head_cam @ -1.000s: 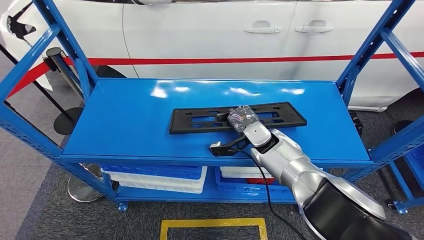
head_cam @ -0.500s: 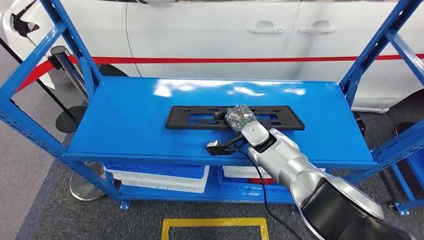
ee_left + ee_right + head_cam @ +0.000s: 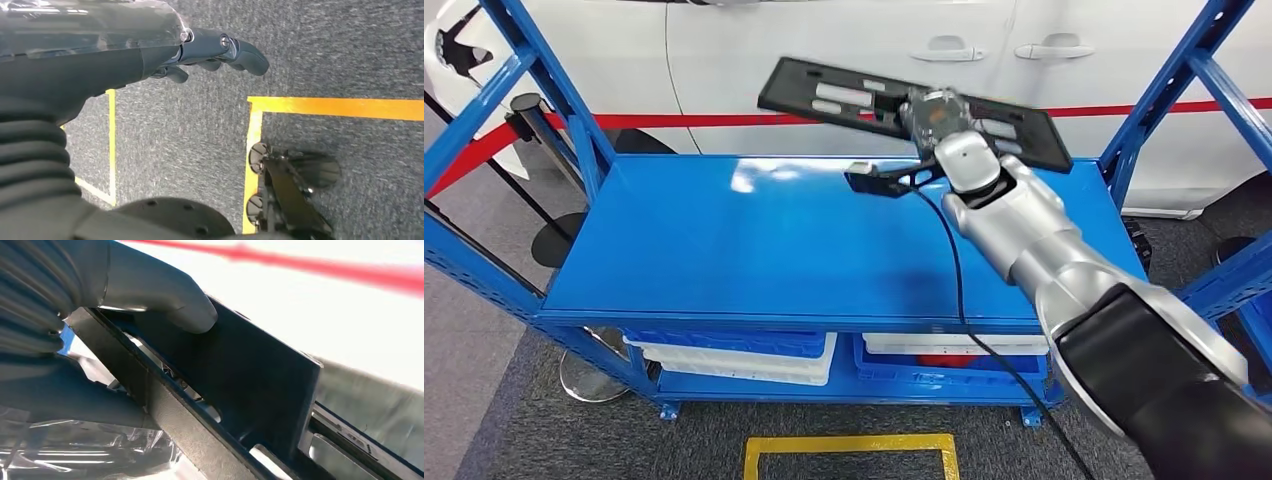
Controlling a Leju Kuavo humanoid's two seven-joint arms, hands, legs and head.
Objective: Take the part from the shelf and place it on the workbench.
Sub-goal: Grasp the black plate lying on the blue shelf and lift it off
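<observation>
Black part (image 3: 844,98) gripped by right hand (image 3: 932,112) above blue shelf (image 3: 724,250); left hand (image 3: 200,52) empty, fingers apart

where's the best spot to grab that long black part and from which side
Near its middle, across the narrow width, as the right hand grips it now. The black part is a long flat plate with slots, held tilted above the blue shelf; a mid-length grip probably keeps both ends balanced. In the right wrist view the thumb presses one flat face. Coming from the near long edge looks best.
</observation>
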